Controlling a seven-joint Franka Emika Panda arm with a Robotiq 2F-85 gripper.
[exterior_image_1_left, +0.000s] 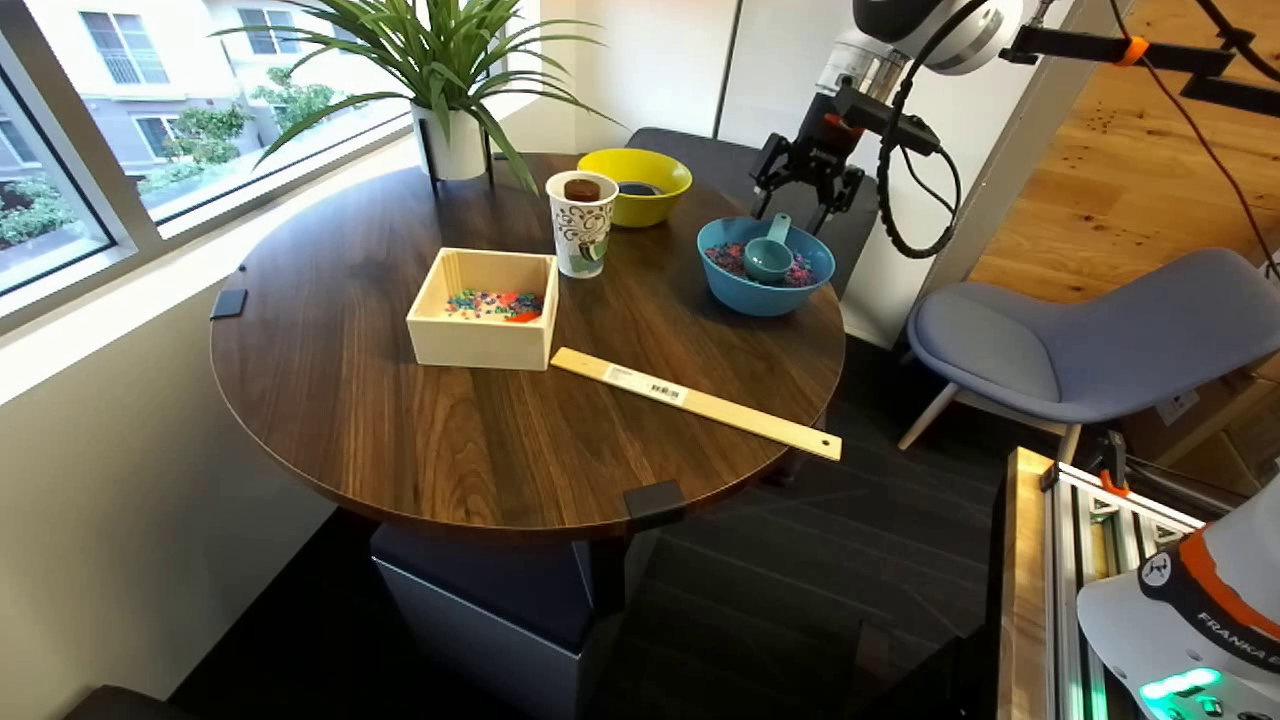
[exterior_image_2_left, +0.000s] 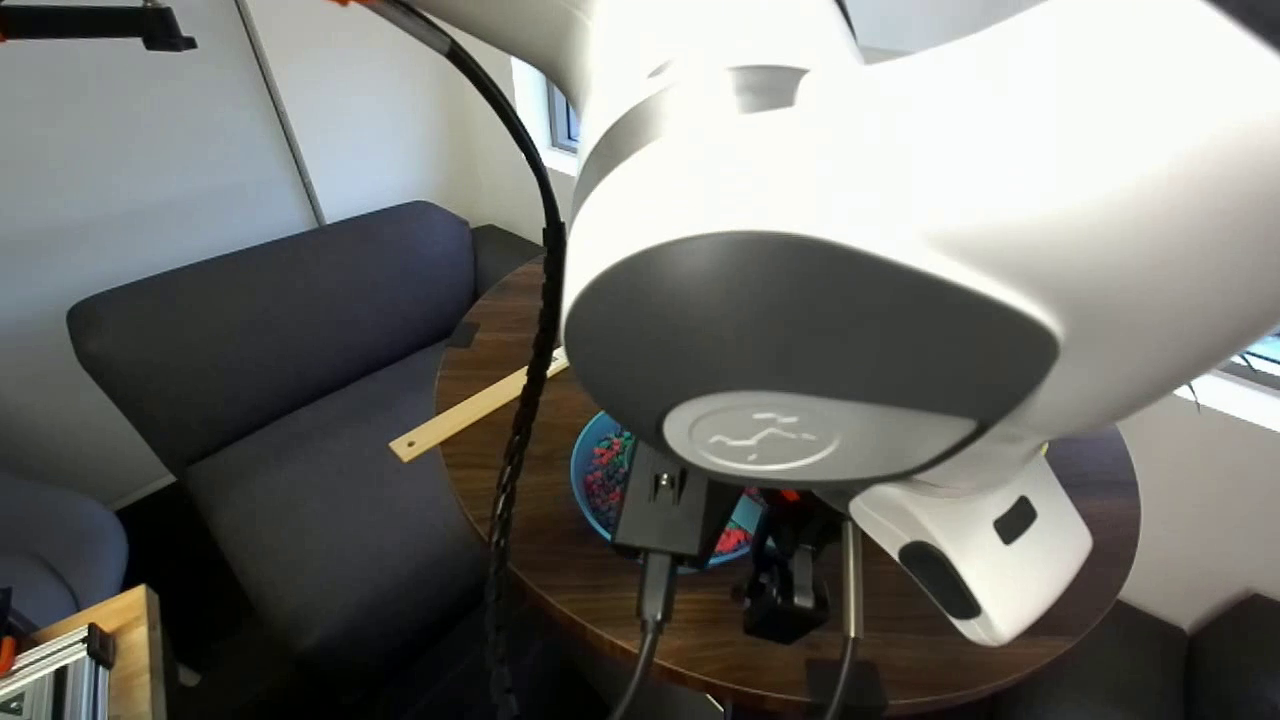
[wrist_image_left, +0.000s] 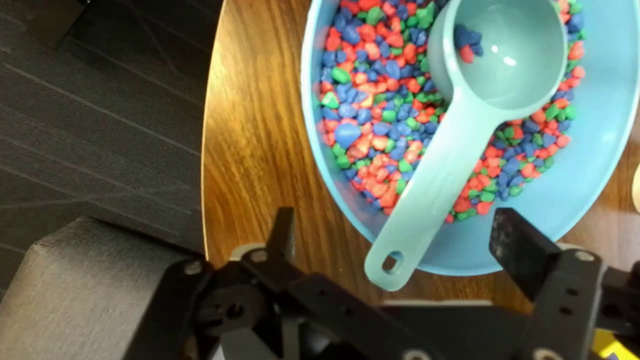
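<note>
My gripper (wrist_image_left: 395, 227) stands open above the near rim of the blue bowl (wrist_image_left: 607, 120), with nothing held. In the wrist view, the handle of the teal measuring scoop (wrist_image_left: 445, 160) passes between the spread fingers, apart from both. The handle lies over the bowl's rim; the cup end rests on red, blue and green pebbles (wrist_image_left: 380, 135), with a few pebbles inside it. An exterior view shows the gripper (exterior_image_1_left: 790, 212) just over the bowl (exterior_image_1_left: 762, 298) and the scoop (exterior_image_1_left: 768, 258). The arm hides most of the bowl (exterior_image_2_left: 580, 475) in an exterior view.
On the round table (exterior_image_1_left: 330, 400) are a wooden box (exterior_image_1_left: 480, 343) with some pebbles, a paper cup (exterior_image_1_left: 580, 238) with something brown in it, a yellow bowl (exterior_image_1_left: 655, 208) and a wooden ruler (exterior_image_1_left: 700, 402). Behind them stands a potted plant (exterior_image_1_left: 455, 145). A chair (exterior_image_1_left: 990, 340) is beyond the table.
</note>
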